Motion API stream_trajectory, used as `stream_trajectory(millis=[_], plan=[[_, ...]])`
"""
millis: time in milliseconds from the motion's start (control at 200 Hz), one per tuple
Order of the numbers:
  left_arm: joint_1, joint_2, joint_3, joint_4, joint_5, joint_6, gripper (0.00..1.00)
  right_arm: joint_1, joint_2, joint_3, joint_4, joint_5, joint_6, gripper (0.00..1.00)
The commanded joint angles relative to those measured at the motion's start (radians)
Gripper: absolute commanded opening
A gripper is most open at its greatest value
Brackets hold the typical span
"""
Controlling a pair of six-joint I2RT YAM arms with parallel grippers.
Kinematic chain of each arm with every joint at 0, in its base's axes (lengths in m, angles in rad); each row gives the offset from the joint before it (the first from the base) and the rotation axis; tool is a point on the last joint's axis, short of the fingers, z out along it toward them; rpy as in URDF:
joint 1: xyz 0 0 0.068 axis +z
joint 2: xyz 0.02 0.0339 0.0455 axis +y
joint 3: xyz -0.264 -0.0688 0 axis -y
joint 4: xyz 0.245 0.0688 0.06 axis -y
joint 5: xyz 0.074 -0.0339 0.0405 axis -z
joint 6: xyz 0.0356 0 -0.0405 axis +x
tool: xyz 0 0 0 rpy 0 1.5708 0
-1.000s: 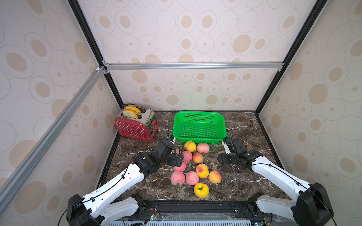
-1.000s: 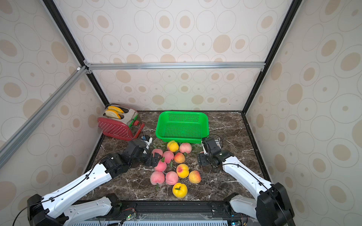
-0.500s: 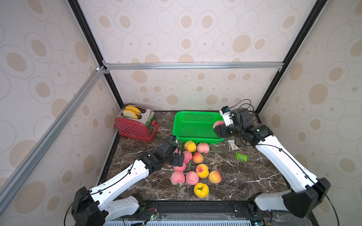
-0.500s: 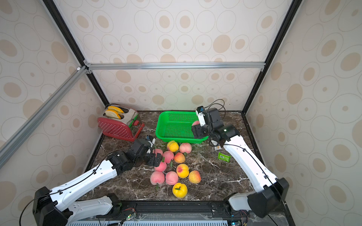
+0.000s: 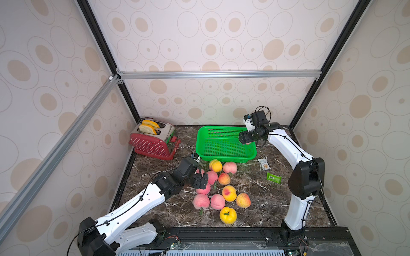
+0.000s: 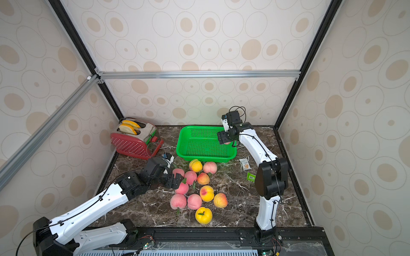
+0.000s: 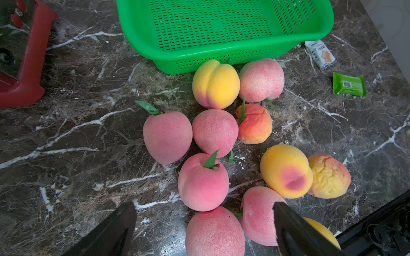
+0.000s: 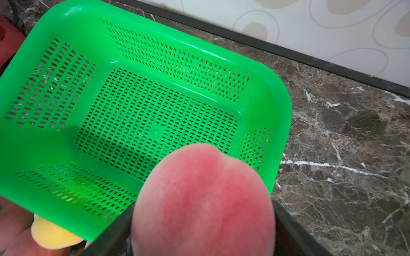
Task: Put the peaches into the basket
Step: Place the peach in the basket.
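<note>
The green basket stands at the back of the marble table with nothing lying in it. My right gripper hangs over the basket's right end, shut on a pink peach. Several peaches lie in a cluster in front of the basket: mostly pink, some orange, and a yellow one nearest the front. My left gripper is open, low over the cluster's left side. A pink peach lies below its fingers, untouched.
A red-and-silver toaster with bread slices stands at the back left. A white snack packet and a green one lie right of the peaches. Patterned walls close in three sides of the table.
My right arm rose from the table beside the cluster, carrying the pink peach up and back over the basket's right end. My left gripper stayed over the cluster, still open.
</note>
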Motion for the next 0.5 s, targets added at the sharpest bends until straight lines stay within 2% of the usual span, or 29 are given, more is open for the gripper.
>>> stream_trajectory(millis=[0,491], plan=[[-0.013,-0.015,0.038,-0.030,-0.014,0.014,0.99,0.002,0.068,0.041,-0.028,-0.028,-0.011,0.71],[-0.015,-0.006,0.038,-0.022,-0.018,0.016,0.99,-0.008,0.229,0.047,-0.018,-0.052,-0.020,0.71]])
